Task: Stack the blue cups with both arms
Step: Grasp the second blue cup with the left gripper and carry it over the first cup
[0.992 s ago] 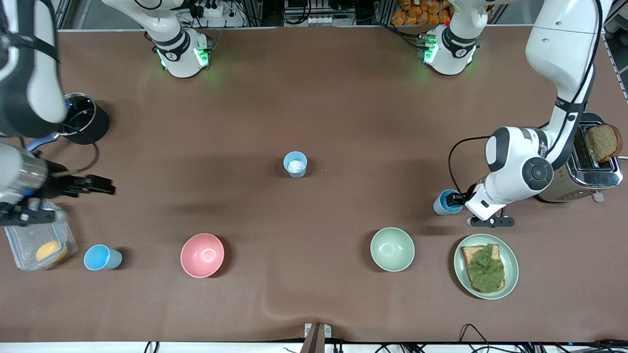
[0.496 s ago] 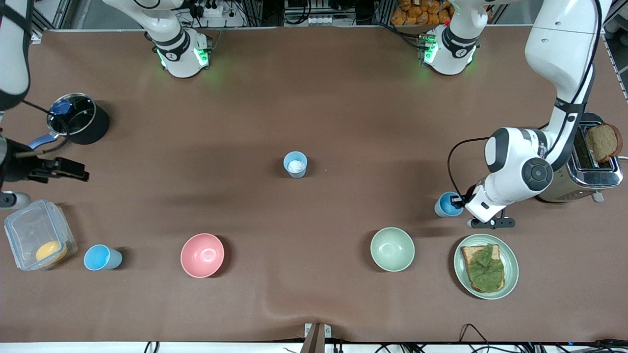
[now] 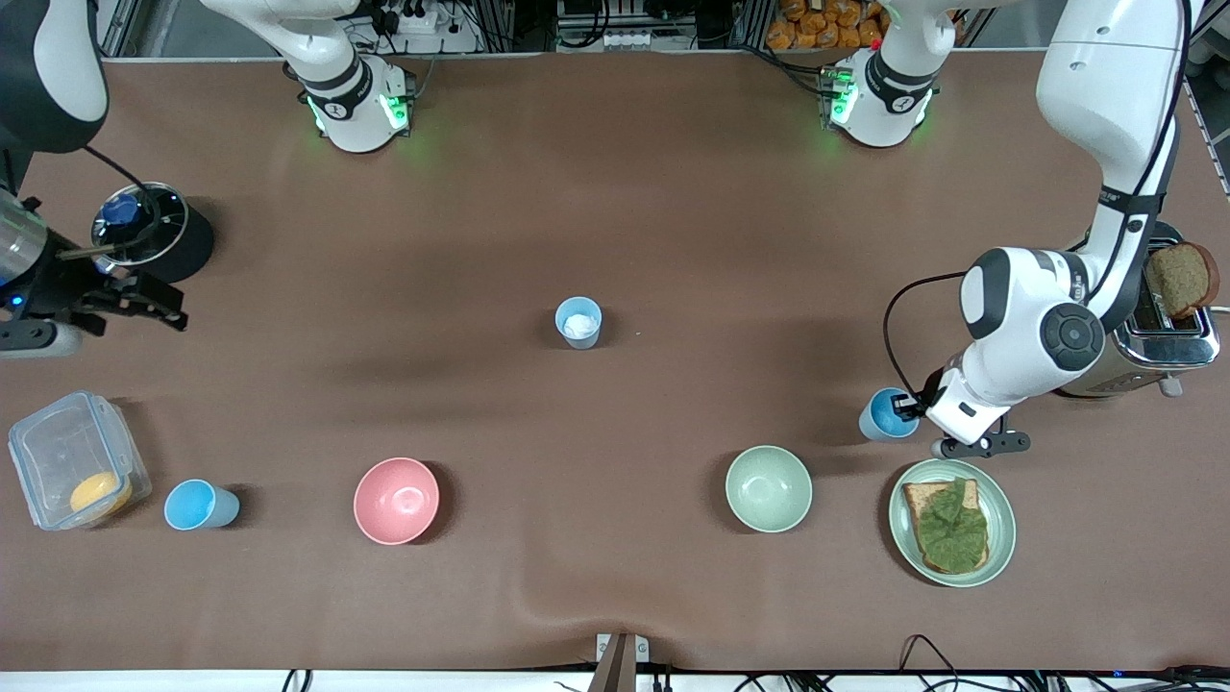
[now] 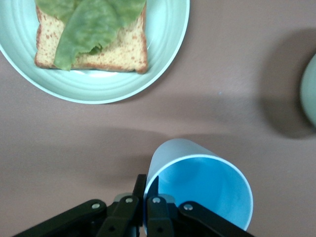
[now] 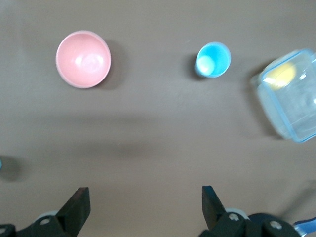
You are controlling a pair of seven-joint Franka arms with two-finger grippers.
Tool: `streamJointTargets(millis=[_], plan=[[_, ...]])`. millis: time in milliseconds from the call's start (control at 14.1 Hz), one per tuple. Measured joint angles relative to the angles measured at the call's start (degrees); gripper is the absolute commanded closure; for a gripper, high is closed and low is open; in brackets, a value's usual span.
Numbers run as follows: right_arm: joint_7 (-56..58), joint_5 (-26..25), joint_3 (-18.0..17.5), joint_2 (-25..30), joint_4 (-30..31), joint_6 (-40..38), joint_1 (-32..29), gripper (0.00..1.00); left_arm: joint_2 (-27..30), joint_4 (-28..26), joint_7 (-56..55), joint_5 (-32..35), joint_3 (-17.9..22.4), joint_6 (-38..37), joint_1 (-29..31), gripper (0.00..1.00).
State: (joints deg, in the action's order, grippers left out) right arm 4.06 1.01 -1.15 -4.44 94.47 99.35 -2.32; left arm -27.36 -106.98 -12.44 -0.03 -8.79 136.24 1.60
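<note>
Three blue cups show. One with a whitish inside (image 3: 578,322) stands upright mid-table. A bright blue one (image 3: 197,505) (image 5: 213,59) stands beside the clear container at the right arm's end. My left gripper (image 3: 908,406) (image 4: 146,185) is shut on the rim of the third cup (image 3: 886,416) (image 4: 202,185), one finger inside and one outside. This cup leans a little, close to the toast plate. My right gripper (image 3: 154,306) (image 5: 143,197) hangs open and holds nothing, over bare table close to the black pot.
A pink bowl (image 3: 396,500) and a pale green bowl (image 3: 768,488) sit toward the front camera. A green plate (image 3: 999,553) with toast and lettuce lies by the held cup. A toaster (image 3: 1168,336), a lidded black pot (image 3: 187,252) and a clear container (image 3: 58,452) stand at the table's ends.
The left gripper has shut on the cup's rim and shifted it slightly toward the plate. The right gripper has drawn back from over the container toward the pot.
</note>
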Motion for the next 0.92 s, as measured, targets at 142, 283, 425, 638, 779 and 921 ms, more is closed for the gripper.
streamJointTargets(millis=[142, 283, 425, 638, 779, 921], plan=[[0.0, 0.9, 0.3, 0.5, 0.5, -1.3, -0.1, 0.0, 0.2, 0.5, -3.5, 0.0, -1.8, 0.0, -0.1, 1.0], [0.0, 0.9, 0.3, 0.7, 0.5, -1.4, -0.2, 0.0, 0.2, 1.4, -8.7, 0.0, -4.6, 0.0, -0.1, 1.0], [0.0, 0.9, 0.3, 0.9, 0.4, -1.3, -0.2, 0.0, 0.3, 3.1, -12.9, 0.0, -8.1, -0.3, -0.4, 1.0], [0.0, 0.9, 0.3, 1.0, 0.1, -1.2, -0.2, 0.0, 0.5, 7.0, -21.0, 0.0, -12.3, -5.1, -3.1, 1.0], [0.0, 0.9, 0.3, 1.0, -0.2, -1.2, -0.2, 0.0, 0.6, 9.6, -28.4, 0.5, -12.8, -7.4, -9.2, 1.0], [0.0, 0.9, 0.3, 1.0, -0.3, -1.2, -0.2, 0.0, 0.6, 10.4, -36.8, 3.2, -12.8, -7.9, -15.7, 1.0]])
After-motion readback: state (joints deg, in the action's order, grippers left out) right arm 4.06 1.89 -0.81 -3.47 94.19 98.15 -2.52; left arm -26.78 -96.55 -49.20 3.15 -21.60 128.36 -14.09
